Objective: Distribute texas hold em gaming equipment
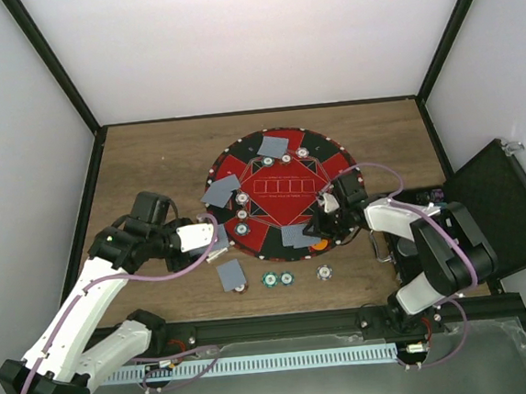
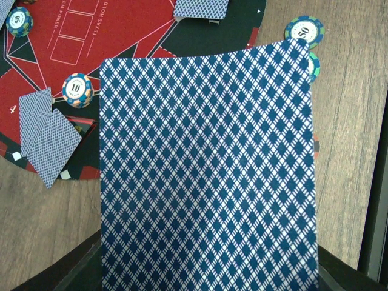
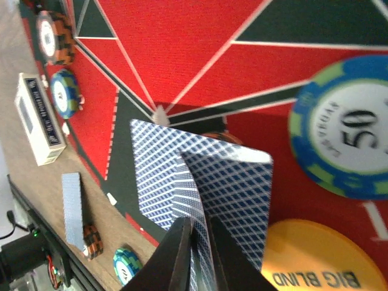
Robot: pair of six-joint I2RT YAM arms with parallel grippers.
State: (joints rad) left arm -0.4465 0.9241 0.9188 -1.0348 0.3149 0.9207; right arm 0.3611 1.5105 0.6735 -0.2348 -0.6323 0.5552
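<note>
The round red-and-black mat [image 1: 283, 215] carries several blue-backed playing cards [image 1: 272, 145] and striped chips [image 1: 241, 200]. My left gripper [image 1: 214, 243] is at the mat's left edge, partly open around a playing card [image 2: 206, 170] that fills the left wrist view and hides the fingers. My right gripper [image 1: 322, 225] is over the mat's near right part. In the right wrist view it [image 3: 200, 225] is shut on the edge of a bent card [image 3: 176, 182], with a second card [image 3: 239, 188] beside it. An orange BIG BLIND disc [image 3: 315, 264] and a blue 50 chip [image 3: 345, 127] lie close by.
A card [image 1: 230, 274] lies on the wooden table in front of the mat, with chips [image 1: 270, 279] [image 1: 325, 271] near it. An open black case [image 1: 503, 204] stands at the right. Black frame posts and white walls close in the table.
</note>
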